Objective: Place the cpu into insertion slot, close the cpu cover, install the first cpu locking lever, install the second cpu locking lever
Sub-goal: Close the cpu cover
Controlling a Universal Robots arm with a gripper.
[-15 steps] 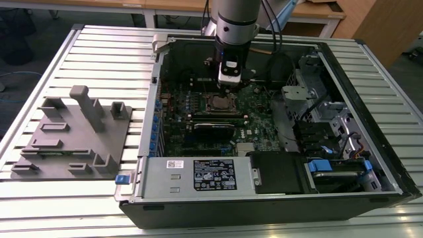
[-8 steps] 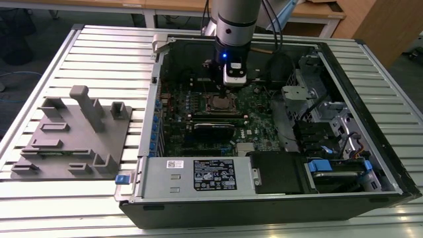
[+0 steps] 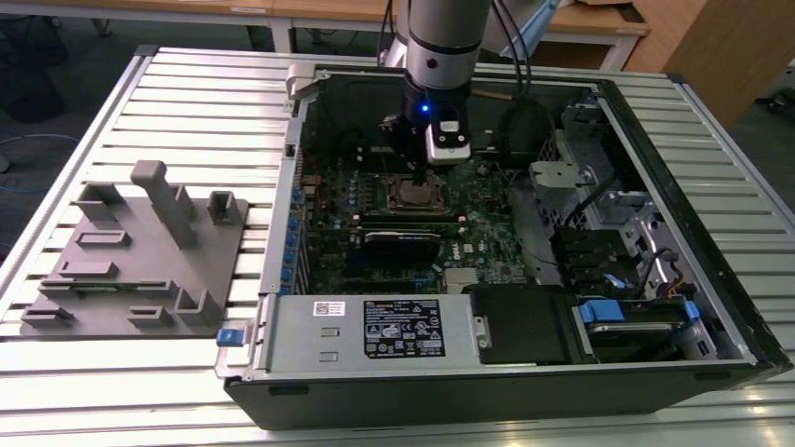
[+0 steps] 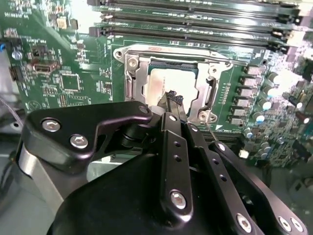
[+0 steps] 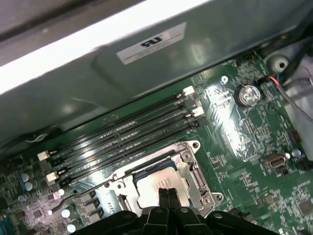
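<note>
Second wrist view: cpu [image 4: 161,82] beneath fingertips [image 4: 172,99]

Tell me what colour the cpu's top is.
The cpu is dull silver-grey on top, best seen in the second wrist view.

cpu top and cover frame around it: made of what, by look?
Small square silver-grey cpu: probably metal, dull matte top with soft, even sheen. Thin square silver cpu cover frame: looks like stamped bare metal, brighter glints along edges; alloy unclear.
</note>
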